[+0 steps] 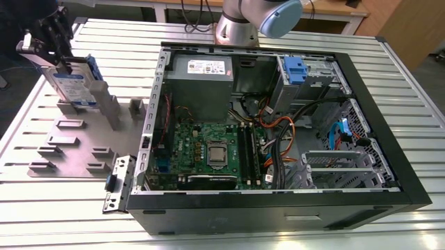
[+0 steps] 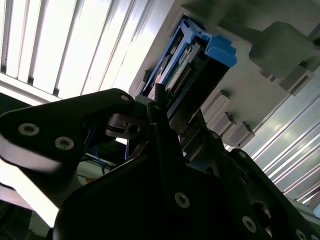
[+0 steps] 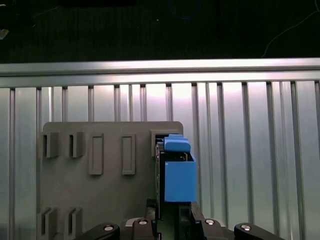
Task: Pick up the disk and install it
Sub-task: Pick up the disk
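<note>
First, gripper (image 1: 43, 49): far on the exterior view's left, above the grey holder plate. Its fingers are closed narrowly on the upper end of the disk, one on each flat face, as I judge from the first wrist view (image 3: 172, 214).
Disk (image 1: 73, 86): it stands on its short end, leaning a little, at the far edge of the plate. The blue carrier frames it and the label faces the near side.
Key relation: the long axis of the disk runs straight out from the fingers and down toward the plate, so the held end is the one away from the plate.
Holder plate (image 1: 70, 151): lies flat on the ribbed table (image 1: 62, 208).
Computer case (image 1: 389, 172): open, to the exterior view's right of the plate, well apart from the disk. A blue latch piece (image 1: 295, 70) sits at its far side.
Hard to see: I cannot tell if the lower end of the disk sits in its slot or is just out of it, because grey posts (image 1: 104, 104) cover it.
</note>
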Motion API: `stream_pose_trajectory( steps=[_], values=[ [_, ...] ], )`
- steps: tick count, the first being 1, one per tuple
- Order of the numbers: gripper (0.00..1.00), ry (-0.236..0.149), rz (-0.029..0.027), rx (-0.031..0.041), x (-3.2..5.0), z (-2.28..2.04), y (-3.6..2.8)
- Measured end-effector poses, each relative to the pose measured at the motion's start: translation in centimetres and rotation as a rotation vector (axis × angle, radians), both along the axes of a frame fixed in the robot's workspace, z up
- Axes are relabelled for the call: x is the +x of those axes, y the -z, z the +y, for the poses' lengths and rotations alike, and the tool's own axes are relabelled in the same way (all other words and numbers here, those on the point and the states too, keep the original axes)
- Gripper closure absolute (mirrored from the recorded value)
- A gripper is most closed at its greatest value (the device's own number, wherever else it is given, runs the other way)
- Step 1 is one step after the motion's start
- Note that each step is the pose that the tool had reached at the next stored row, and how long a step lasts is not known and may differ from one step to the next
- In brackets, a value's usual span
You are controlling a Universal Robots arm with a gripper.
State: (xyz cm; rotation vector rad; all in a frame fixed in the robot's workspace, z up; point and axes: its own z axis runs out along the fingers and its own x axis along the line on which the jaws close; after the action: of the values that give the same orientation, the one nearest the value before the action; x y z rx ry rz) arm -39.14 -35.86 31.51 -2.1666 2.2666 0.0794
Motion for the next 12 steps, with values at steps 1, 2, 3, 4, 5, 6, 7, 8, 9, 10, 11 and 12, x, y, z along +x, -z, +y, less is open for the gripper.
stream_pose_trajectory(
  steps=[1,2,3,4,5,6,7,8,9,10,11,12],
  values=[
    [0.65,0.000,0.0000,0.0000,0.00,0.00,-0.25],
    [0.65,0.000,0.0000,0.0000,0.00,0.00,-0.49],
    [0.65,0.000,0.0000,0.0000,0.00,0.00,-0.74],
    [0.65,0.000,0.0001,-0.0001,0.00,0.00,-0.88],
    [0.65,0.000,-0.0001,0.0000,0.00,0.00,-0.89],
    [0.65,0.000,-0.0001,0.0000,0.00,0.00,-0.89],
    [0.65,0.000,-0.0002,0.0001,0.00,0.00,-0.89],
    [0.65,0.000,-0.0002,0.0001,0.00,0.00,-0.89],
    [0.65,0.000,0.0000,0.0000,0.00,0.00,-0.91],
    [0.65,0.000,0.0000,0.0000,0.00,0.00,-0.91],
    [0.65,0.000,0.0000,0.0000,0.00,0.00,-0.91],
    [0.65,0.000,0.0000,0.0000,0.00,0.00,-0.92]
  ],
)
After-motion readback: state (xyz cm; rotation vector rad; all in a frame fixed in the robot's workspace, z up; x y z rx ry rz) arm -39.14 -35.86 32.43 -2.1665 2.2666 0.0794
